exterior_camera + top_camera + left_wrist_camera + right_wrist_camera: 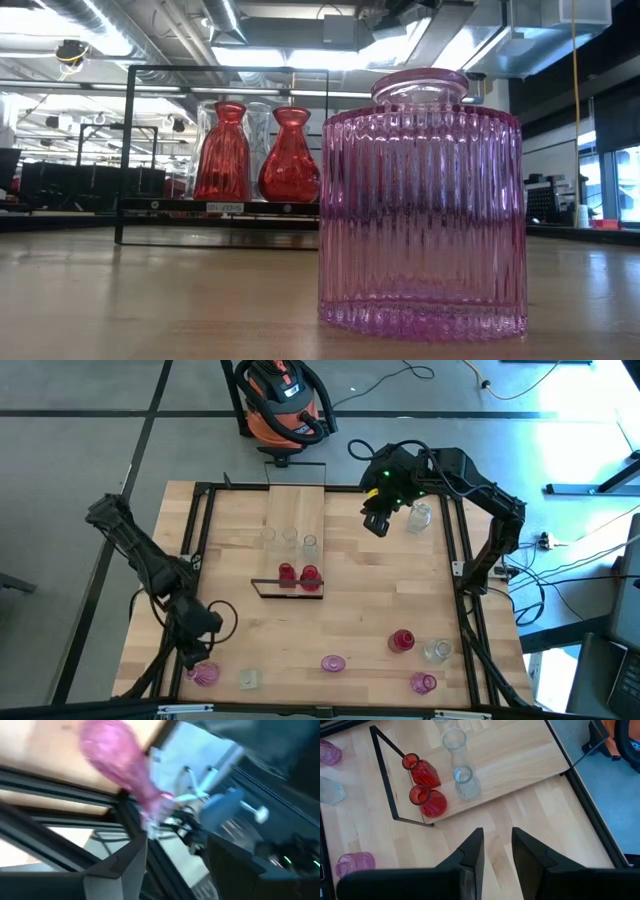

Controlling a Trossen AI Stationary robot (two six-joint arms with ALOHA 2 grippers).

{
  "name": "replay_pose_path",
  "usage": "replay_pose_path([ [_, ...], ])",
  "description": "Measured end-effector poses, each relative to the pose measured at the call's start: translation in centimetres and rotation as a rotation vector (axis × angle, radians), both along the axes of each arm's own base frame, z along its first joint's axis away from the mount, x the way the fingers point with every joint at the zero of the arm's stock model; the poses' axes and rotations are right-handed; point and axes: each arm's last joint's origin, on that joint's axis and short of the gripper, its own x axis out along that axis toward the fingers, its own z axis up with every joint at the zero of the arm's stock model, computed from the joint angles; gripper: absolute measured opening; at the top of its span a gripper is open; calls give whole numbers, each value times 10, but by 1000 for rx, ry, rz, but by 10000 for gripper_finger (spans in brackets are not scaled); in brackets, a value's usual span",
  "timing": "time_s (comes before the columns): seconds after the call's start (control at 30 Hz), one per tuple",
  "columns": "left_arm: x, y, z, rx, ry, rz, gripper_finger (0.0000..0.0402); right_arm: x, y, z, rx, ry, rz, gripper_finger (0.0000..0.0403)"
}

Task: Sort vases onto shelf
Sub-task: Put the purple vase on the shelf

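The shelf lies at the table's far middle, its black frame at the near end. Two red vases stand by that frame, with three clear vases behind them. My left gripper stands open at the near left corner. A pink vase is just ahead of its fingers, not between them. My right gripper hovers open and empty over the far right, beside a clear vase on the table.
Loose vases stand along the near edge: clear, pink, red, clear, pink. A black frame rims the table. An orange vacuum sits on the floor beyond the far edge.
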Motion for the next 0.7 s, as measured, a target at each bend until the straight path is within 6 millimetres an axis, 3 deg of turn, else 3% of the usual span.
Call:
replay_pose_path([
  [0.37,-4,-28,-26,161,49,-51,196,0,0,0,4,-1,2,83],
  [0.7,-6,-34,-33,256,18,-13,196,0,1,0,15,-4,10,83],
])
